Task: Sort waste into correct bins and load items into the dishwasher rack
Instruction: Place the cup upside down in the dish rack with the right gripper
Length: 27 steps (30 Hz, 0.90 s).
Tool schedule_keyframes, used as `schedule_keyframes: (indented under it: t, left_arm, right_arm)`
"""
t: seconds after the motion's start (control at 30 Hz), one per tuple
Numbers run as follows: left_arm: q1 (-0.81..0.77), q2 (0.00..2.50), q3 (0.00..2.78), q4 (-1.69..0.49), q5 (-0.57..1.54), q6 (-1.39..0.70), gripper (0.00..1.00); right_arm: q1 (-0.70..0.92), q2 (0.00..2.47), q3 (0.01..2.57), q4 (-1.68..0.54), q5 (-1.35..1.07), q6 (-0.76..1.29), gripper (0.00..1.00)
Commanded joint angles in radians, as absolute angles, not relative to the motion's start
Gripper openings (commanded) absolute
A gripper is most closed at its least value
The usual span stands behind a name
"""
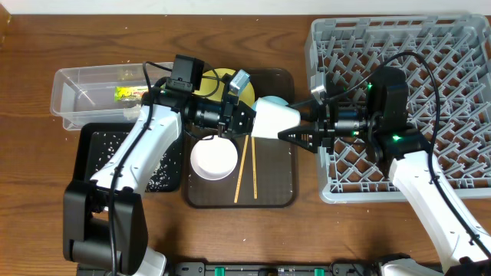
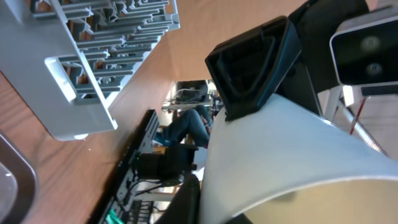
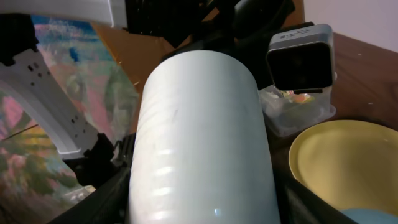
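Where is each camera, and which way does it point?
Overhead: above the table, looking straight down; left gripper and right gripper show.
Left wrist: on the left arm, facing the dishwasher rack; the right arm's camera shows.
Right wrist: on the right arm, facing the clear tub and yellow plate; the left arm's camera shows.
Shared: both wrist views show the white cup close up.

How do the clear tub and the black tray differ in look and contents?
The clear tub is see-through and deep-walled; the black tray is opaque and shallow. The tub holds a green-and-orange wrapper; the tray holds scattered rice grains. Both are rectangular and similar in size.
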<state>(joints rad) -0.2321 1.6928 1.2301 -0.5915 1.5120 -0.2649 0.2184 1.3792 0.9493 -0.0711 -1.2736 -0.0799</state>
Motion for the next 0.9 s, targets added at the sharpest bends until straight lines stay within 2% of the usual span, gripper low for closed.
schedule_keyframes:
  t: [0.0,0.1,0.2,0.27,0.3,0.6,0.87]
  left_arm:
    - [-0.233,1.693,1.229,-0.588,1.454,-0.263,0.27]
    - [-0.233,1.693,1.229,-0.597,1.240,-0.263,0.41]
    - [-0.231,1.693,1.229,-0.640,0.970,-0.263,0.46]
    - [-0.225,1.691,1.229,-0.675,0.837,-0.258,0.47]
    - [-0.218,1.687,1.229,-0.696,0.785,-0.249,0.47]
    - [-0.130,1.510,1.229,-0.892,0.397,-0.168,0.48]
    - [-0.090,1.380,1.229,-0.984,0.356,-0.169,0.48]
  right_arm:
    - [0.226,1.380,0.964,-0.086,-1.313,-0.067,0.45]
    - [0.226,1.380,0.964,-0.118,-1.296,-0.066,0.35]
    - [0.226,1.380,0.964,-0.197,-1.208,-0.064,0.27]
    - [0.226,1.380,0.964,-0.264,-1.101,-0.064,0.14]
    - [0.226,1.380,0.964,-0.295,-1.046,-0.064,0.02]
    - [0.222,1.350,0.992,-0.494,-0.692,-0.044,0.01]
    - [0.199,1.323,1.212,-0.797,-0.412,0.015,0.01]
